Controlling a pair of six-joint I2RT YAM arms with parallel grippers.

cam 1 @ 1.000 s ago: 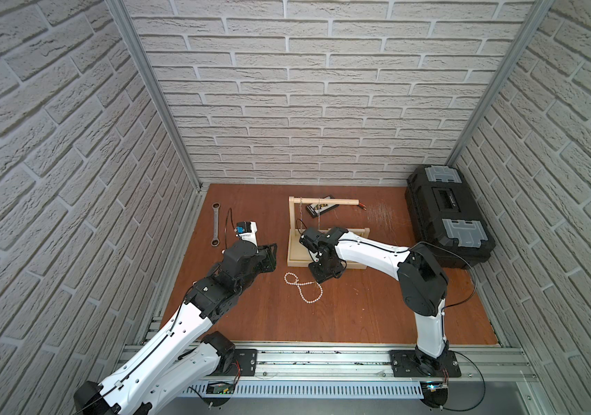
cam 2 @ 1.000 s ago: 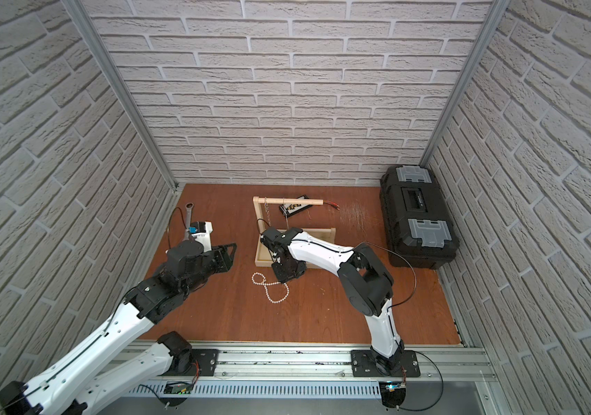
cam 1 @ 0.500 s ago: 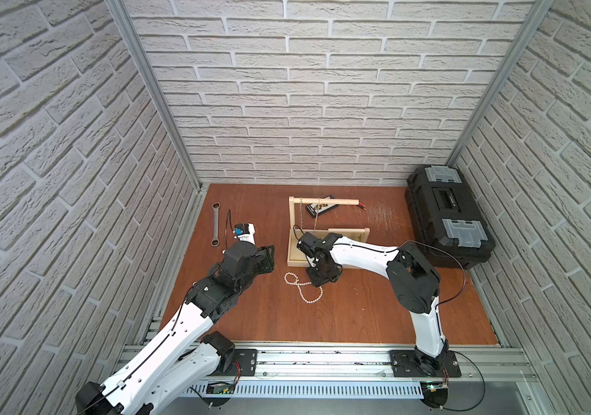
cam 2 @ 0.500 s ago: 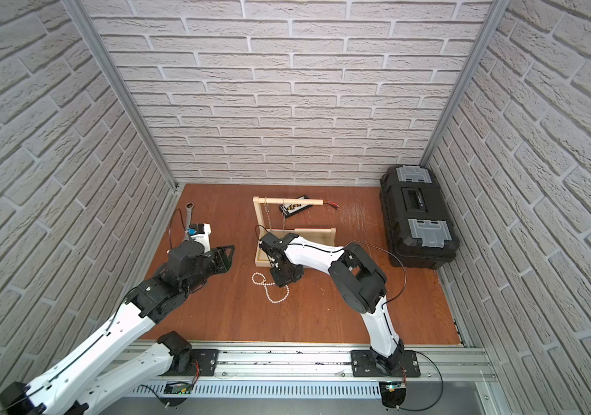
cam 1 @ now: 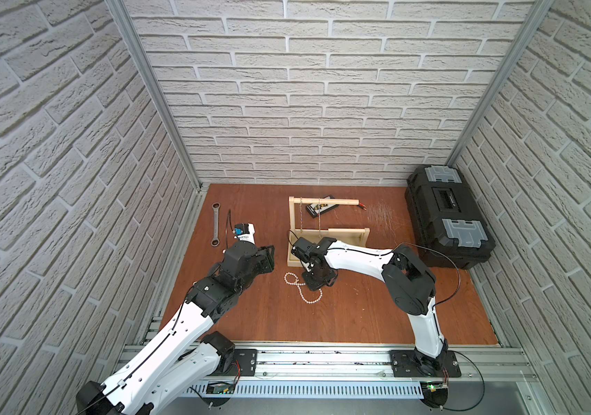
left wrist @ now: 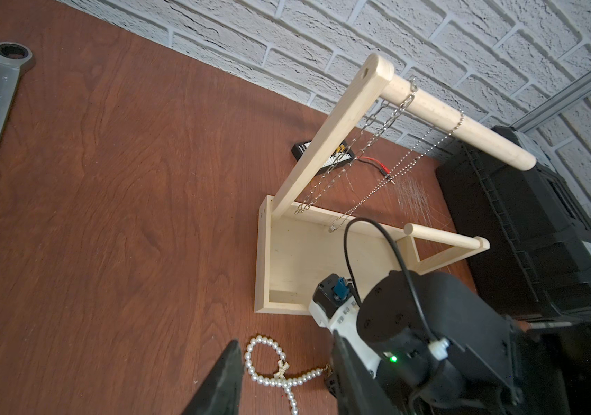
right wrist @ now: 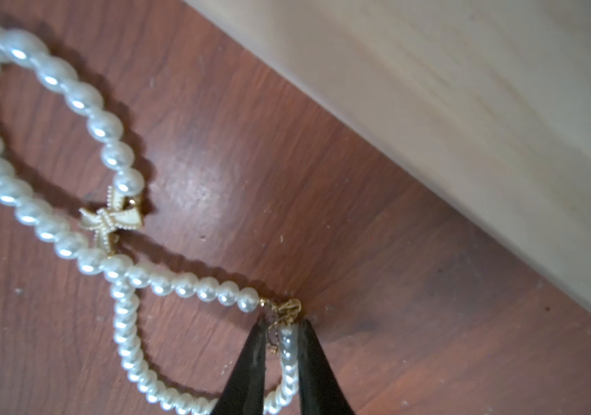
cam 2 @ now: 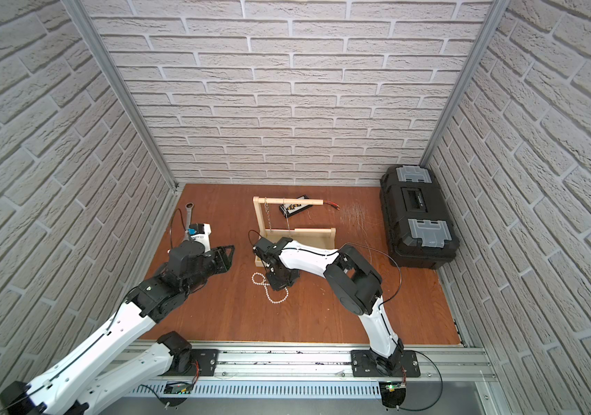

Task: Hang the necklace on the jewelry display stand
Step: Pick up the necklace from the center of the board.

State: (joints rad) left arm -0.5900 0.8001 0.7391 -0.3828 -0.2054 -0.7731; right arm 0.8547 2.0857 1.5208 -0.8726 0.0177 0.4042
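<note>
Right pincer: narrowed onto the necklace at its clasp end. This is seen only in the right wrist view; in both top views the grip is hidden by the wrist.
Left pincer: partly open, nothing held.
Since a second ago: right jaws closed in, necklace unmoved on the table.
Surroundings: stand just beyond the right pincer, two chains hung on it; wrench past the left pincer; toolbox well apart.

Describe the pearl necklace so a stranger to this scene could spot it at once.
Find the pale wooden jewelry display stand mid-table. On the brown table just before its tray, on the robot's side, lies the pearl necklace, pinched by the right hand. Unlike the thin metal chains hanging from the stand's bar, it is white beads with a bow charm.
</note>
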